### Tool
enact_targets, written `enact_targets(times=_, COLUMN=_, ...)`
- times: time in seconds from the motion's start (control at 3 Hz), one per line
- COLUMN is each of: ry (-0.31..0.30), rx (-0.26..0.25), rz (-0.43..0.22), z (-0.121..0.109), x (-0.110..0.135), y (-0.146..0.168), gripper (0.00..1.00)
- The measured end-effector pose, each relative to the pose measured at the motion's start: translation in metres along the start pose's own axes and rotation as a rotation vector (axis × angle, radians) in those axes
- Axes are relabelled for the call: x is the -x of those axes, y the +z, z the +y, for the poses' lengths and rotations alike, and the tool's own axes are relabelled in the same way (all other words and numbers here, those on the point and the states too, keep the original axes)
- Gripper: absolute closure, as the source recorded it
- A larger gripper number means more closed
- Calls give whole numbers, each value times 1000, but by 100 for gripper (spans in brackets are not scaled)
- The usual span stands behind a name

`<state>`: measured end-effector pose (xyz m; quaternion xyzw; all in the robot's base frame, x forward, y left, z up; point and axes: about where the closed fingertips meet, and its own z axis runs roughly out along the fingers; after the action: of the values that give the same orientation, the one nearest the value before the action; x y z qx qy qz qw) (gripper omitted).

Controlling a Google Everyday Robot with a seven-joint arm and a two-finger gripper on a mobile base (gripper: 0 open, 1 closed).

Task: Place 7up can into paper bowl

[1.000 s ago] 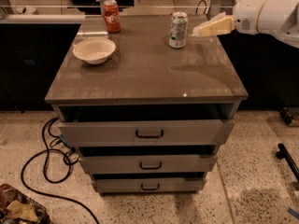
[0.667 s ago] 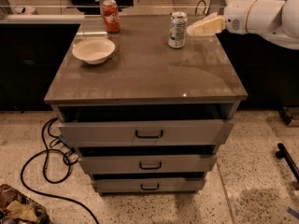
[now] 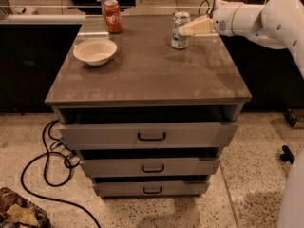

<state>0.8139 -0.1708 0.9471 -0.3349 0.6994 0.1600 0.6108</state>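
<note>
Pincer [image 3: 183, 30] just beside upright 7up can [image 3: 176, 38], contact and opening unclear; paper bowl [image 3: 95, 52] well apart.

jaws at 7up can [image 3: 180, 30], paper bowl [image 3: 95, 52] apart

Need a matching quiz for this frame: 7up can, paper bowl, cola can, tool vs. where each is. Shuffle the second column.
Things:
1. 7up can
2. paper bowl
3. red cola can
4. tool

Places:
A. back left of the cabinet top
B. extends in from the right, at the 7up can's upper half
C. left side of the top, nearer the front than both cans
D. back of the top, right of centre, upright

Pairs: 1-D, 2-C, 3-A, 4-B
</note>
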Motion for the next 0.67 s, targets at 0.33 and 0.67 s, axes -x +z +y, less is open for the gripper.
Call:
enact_targets(times=0.33, ry=66, rx=-31, rz=-15, z=-4, x=-17, y=21, gripper=0)
enact_targets(times=0.67, ry=144, rx=-60, rz=-65, z=-10, x=-39, y=41, gripper=0)
